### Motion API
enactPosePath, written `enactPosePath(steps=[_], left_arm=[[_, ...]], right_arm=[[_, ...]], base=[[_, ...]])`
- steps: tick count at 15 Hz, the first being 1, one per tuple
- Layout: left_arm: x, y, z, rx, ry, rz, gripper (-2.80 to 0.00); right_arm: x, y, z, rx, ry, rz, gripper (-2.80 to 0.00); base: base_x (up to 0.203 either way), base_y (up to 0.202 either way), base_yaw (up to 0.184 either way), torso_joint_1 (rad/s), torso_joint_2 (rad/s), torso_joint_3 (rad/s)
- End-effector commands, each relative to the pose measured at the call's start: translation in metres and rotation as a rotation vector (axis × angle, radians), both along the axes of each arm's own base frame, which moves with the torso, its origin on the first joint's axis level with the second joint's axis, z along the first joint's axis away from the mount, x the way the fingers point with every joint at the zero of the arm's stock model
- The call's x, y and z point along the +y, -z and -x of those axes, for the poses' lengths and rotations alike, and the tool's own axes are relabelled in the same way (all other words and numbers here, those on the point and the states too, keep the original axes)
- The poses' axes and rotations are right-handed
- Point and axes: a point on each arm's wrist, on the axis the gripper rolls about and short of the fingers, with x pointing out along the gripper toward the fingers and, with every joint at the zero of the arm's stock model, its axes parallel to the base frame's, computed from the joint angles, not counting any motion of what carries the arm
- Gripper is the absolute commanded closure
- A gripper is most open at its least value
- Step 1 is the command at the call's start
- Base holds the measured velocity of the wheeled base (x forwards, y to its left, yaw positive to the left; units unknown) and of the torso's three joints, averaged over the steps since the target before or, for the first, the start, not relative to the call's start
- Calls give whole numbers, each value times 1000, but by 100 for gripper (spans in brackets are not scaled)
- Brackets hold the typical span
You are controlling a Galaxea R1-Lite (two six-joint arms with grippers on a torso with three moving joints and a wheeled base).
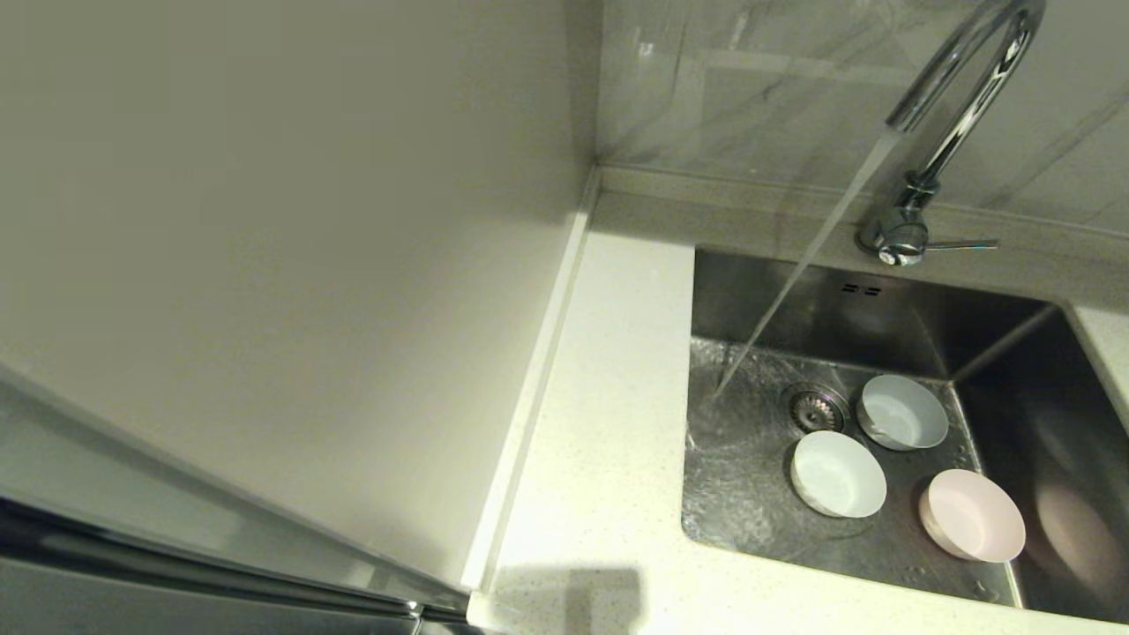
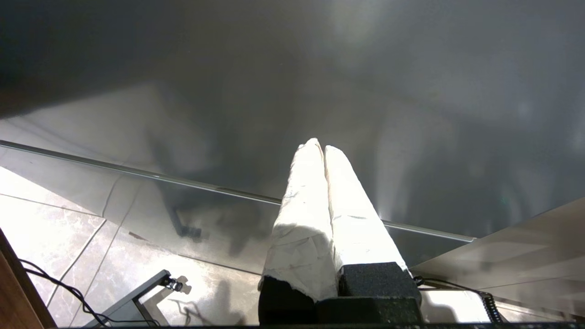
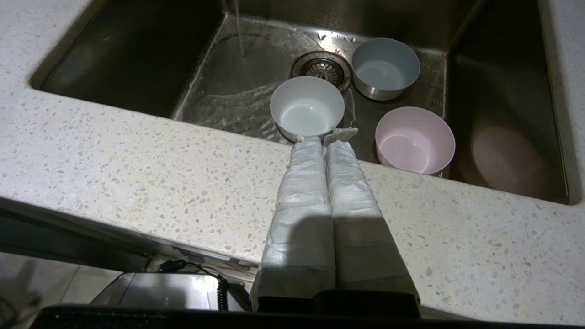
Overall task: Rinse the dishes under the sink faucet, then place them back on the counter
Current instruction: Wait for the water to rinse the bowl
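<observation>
Head view: speckled counter [image 1: 609, 423], beige wall panel [image 1: 265, 220].

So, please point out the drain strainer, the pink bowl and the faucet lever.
drain strainer [image 1: 817, 408], head view, centre of its grid.
pink bowl [image 1: 973, 526], head view, inner bottom.
faucet lever [image 1: 963, 244], head view, middle of the thin rod.

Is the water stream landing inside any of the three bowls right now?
No: in the head view the stream from the faucet hits the bare sink floor left of the drain, beside the white bowl, not in it.
</observation>
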Motion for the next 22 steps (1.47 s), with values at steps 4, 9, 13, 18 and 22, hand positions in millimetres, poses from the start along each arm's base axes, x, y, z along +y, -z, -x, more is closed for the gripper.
enactPosePath(steps=[4,9,13,18,22], left_arm=[[0,0,0,-4,1,0,0],[0,0,0,-4,0,1,0],[0,0,0,-4,1,1,0],[0,0,0,-4,1,0,0],[0,0,0,-4,0,1,0]], right_arm=[[0,0,0,2,0,0,0],[0,0,0,1,0,0,0],[0,0,0,1,0,0,0],[0,0,0,1,0,0,0],[0,0,0,1,0,0,0]], base=[[0,0,0,0,0,0],[0,0,0,0,0,0],[0,0,0,0,0,0],[0,0,0,0,0,0],[0,0,0,0,0,0]])
